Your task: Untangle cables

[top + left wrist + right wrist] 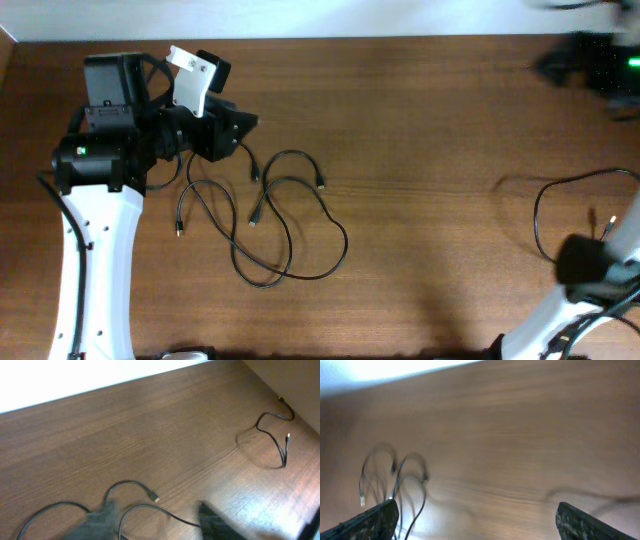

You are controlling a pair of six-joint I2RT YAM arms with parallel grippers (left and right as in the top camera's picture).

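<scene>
Jaws: the left gripper [155,516] is standing open, its two blurred dark fingers [97,520] spread and clamping nothing. The right gripper [477,510] is likewise gaping wide and carrying nothing.

Overhead view: a tangle of thin black flexible cables [275,215], tipped with small metal plugs, is lying in loose crossing loops on the brown wood-grain table [420,120]. It is sitting just beside the left gripper, on the side toward the table's centre. A separate thin black cable [550,200] is curving alone at the right side, near the white-and-black right arm [590,265] and well apart from the tangle.

Left wrist view: loops of the tangle are running below and between the spread fingers. One small plug end [154,496] is lying free just ahead of them. The separate cable is showing far off, upper right.

Right wrist view: everything is blurring with motion. The tangle is showing faintly at far left.

Handling, as a judgement: the cords are looking light, limp and thin enough to slip from the pads, trailing rather than holding shape. The stiffer plug end is probably offering the surest hold for drawing one strand clear of the crossings.
</scene>
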